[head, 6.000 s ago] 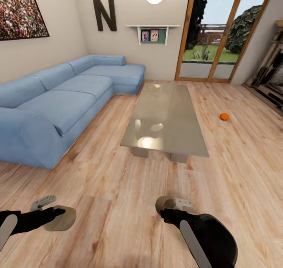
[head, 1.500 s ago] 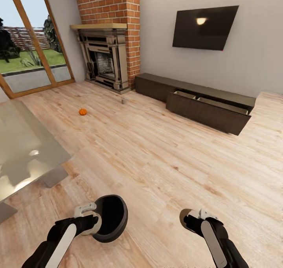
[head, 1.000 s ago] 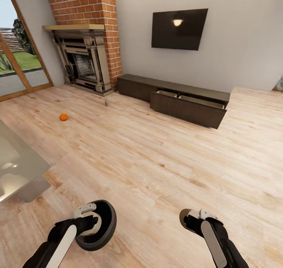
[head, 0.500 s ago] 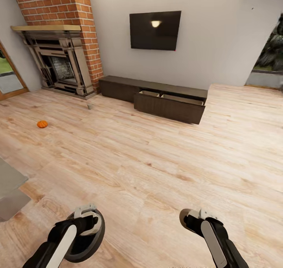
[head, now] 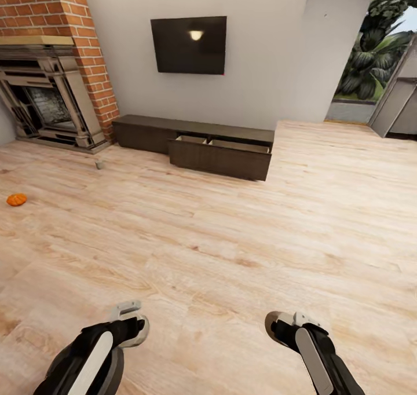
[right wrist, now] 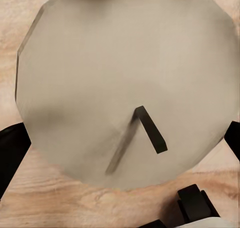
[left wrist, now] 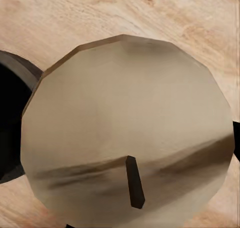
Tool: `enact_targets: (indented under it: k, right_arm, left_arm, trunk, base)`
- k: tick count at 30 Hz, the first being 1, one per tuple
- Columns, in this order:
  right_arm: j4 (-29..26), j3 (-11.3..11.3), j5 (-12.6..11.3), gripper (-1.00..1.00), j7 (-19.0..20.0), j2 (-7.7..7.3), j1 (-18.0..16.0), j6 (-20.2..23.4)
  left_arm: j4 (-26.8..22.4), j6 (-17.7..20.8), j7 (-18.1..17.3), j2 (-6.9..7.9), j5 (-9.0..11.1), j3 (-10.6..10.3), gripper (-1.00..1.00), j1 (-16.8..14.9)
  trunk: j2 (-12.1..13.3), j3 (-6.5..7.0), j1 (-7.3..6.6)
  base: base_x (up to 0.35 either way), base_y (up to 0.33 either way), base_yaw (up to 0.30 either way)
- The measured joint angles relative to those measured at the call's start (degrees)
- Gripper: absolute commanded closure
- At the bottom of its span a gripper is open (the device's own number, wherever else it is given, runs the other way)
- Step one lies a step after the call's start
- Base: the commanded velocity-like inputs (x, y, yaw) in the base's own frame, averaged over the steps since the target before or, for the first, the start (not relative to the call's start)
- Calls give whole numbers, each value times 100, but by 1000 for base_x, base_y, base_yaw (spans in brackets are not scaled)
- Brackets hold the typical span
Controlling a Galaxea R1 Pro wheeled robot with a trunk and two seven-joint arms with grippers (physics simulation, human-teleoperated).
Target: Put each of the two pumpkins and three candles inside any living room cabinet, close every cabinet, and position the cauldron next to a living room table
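Each gripper carries a candle, the left gripper (head: 130, 319) clamped on one pale candle (left wrist: 127, 148), the right gripper (head: 284, 324) on another (right wrist: 125, 87), and neither is stowed yet. The cabinet (head: 197, 143) sits upper centre with its drawer (head: 220, 154) pulled open, bare floor between. One pumpkin (head: 16, 199) lies at the left edge, and the cauldron (left wrist: 12, 123) peeks beside the left candle.

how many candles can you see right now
3. One candle is in the left gripper, one candle in the right gripper, and a small candle stands on the floor near the fireplace.
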Motion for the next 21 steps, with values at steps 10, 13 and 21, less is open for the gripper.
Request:
enact_targets:
  k: [10, 13, 21]
  right_arm:
    - [6, 10, -2, 100, -2, 6, -1, -6]
    - [6, 10, -3, 100, 2, 5, 0, -5]
    - [5, 10, -4, 100, 3, 4, 0, -8]
  left_arm:
    - [-2, 2, 1, 0, -10, 2, 100, 1]
    - [-1, 3, 1, 0, -11, 1, 100, -2]
    - [-1, 3, 1, 0, -11, 1, 100, -2]
  trunk:
    - [0, 0, -1]
    - [0, 0, -1]
    - [0, 0, -1]
  base:
    - [296, -129, -16]
    - [332, -40, -123]
    - [338, -4, -261]
